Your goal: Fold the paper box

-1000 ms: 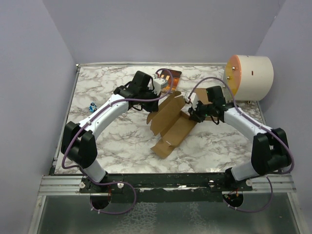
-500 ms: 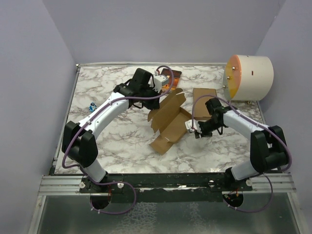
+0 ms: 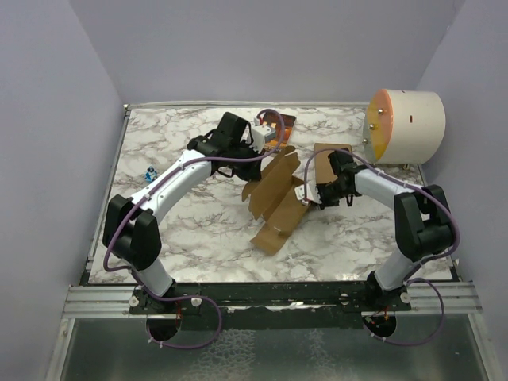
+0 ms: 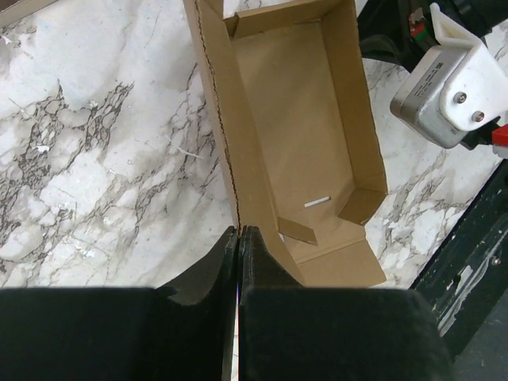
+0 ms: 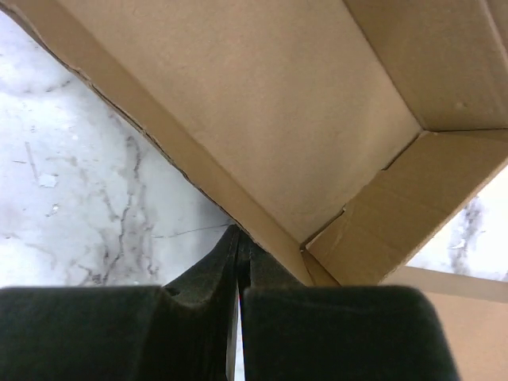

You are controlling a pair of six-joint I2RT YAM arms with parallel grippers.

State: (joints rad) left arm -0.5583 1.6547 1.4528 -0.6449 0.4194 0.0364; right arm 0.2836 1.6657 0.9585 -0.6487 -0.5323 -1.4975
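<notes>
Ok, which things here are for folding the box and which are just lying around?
Job: paper box, left hand, right hand, both pinching its edges.
Lying about: cream drum, small blue toy, dark book, brown carton.

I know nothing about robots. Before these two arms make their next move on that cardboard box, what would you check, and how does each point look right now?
1. Left gripper pinching a wall of the paper box: ok, fingers shut on its edge.
2. Right gripper pinching another wall: ok, shut on the edge.
3. Box closed up: not ok, its inside is open to view.
4. Spare brown carton out of the way: cannot tell, the right arm overlaps it.
5. Small blue figure out of the way: ok, far off to the left.
</notes>
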